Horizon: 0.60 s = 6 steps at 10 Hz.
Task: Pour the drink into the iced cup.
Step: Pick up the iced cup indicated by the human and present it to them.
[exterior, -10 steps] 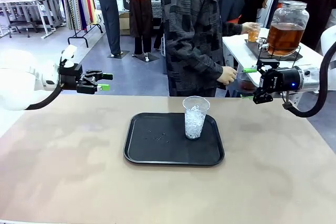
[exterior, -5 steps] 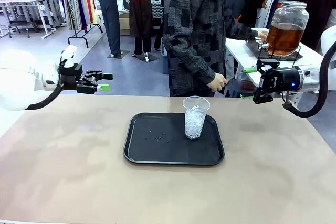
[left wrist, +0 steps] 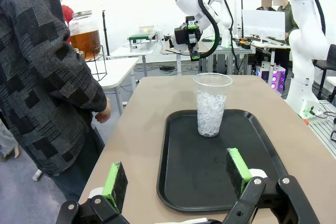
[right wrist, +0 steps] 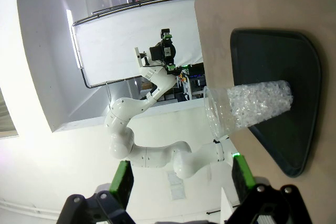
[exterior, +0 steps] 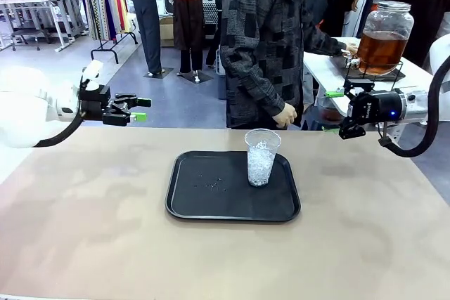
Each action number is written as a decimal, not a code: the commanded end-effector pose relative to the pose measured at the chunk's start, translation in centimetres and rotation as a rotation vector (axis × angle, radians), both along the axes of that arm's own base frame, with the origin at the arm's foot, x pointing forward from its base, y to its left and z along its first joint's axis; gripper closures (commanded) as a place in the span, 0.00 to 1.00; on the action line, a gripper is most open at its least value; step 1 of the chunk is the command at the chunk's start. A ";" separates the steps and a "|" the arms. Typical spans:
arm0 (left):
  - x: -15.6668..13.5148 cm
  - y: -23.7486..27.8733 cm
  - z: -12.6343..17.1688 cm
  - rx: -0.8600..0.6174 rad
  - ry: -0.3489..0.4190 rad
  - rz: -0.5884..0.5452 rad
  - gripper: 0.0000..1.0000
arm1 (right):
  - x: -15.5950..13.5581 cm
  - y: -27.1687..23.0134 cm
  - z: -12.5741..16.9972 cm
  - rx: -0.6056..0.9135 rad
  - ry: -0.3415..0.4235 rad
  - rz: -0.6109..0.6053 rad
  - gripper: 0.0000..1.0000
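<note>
A clear plastic iced cup (exterior: pixel 261 157) half full of ice stands upright at the right back of a black tray (exterior: pixel 211 205); the left wrist view has the iced cup (left wrist: pixel 211 104) straight ahead, the right wrist view has the cup (right wrist: pixel 249 107) sideways. The drink (exterior: pixel 380 48), amber in a big glass dispenser jar with a metal lid, stands on a side table behind the right arm; a person's hand (exterior: pixel 349 48) is at it. My left gripper (exterior: pixel 139 109) hovers open at the table's far left. At the far right my right gripper (exterior: pixel 332 112) is open too. Both are empty.
A person in a dark patterned jacket (exterior: pixel 264 40) stands at the far side, turned toward the side table (exterior: pixel 327 68), other hand (exterior: pixel 285 114) hanging near the table edge. Beige tabletop (exterior: pixel 98 209) surrounds the tray. Clothes racks and other people stand behind.
The person has turned and reached to the drink jar; the small cup held a second ago is out of sight. Neither arm has moved.
</note>
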<state>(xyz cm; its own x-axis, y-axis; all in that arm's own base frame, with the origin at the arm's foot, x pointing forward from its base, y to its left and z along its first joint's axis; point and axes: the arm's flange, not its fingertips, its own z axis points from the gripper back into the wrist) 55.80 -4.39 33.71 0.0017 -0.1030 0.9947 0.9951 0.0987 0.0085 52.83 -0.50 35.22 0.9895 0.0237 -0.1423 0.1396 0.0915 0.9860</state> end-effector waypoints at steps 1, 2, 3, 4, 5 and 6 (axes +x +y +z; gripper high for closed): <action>0.0 0.0 0.1 0.000 -0.002 0.001 0.00 | 0.0 0.0 0.1 -0.001 -0.006 -0.002 0.00; 0.0 0.0 0.1 0.000 -0.002 0.001 0.00 | 0.0 0.0 0.1 -0.001 -0.006 -0.002 0.00; 0.0 0.0 0.1 0.000 -0.002 0.001 0.00 | 0.0 0.0 0.1 -0.001 -0.006 -0.002 0.00; 0.0 0.0 0.1 0.000 -0.002 0.001 0.00 | 0.0 0.0 0.1 -0.001 -0.006 -0.002 0.00; 0.0 0.0 0.1 0.000 -0.002 0.001 0.00 | 0.0 0.0 0.1 -0.001 -0.006 -0.002 0.00; 0.0 0.0 0.1 0.000 -0.002 0.001 0.00 | 0.0 0.0 0.1 -0.001 -0.006 -0.002 0.00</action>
<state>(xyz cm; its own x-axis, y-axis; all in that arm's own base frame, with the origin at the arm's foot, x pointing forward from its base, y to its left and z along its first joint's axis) 55.80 -4.39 33.71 0.0017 -0.1030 0.9947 0.9951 0.0987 0.0085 52.83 -0.50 35.22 0.9895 0.0237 -0.1423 0.1396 0.0915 0.9860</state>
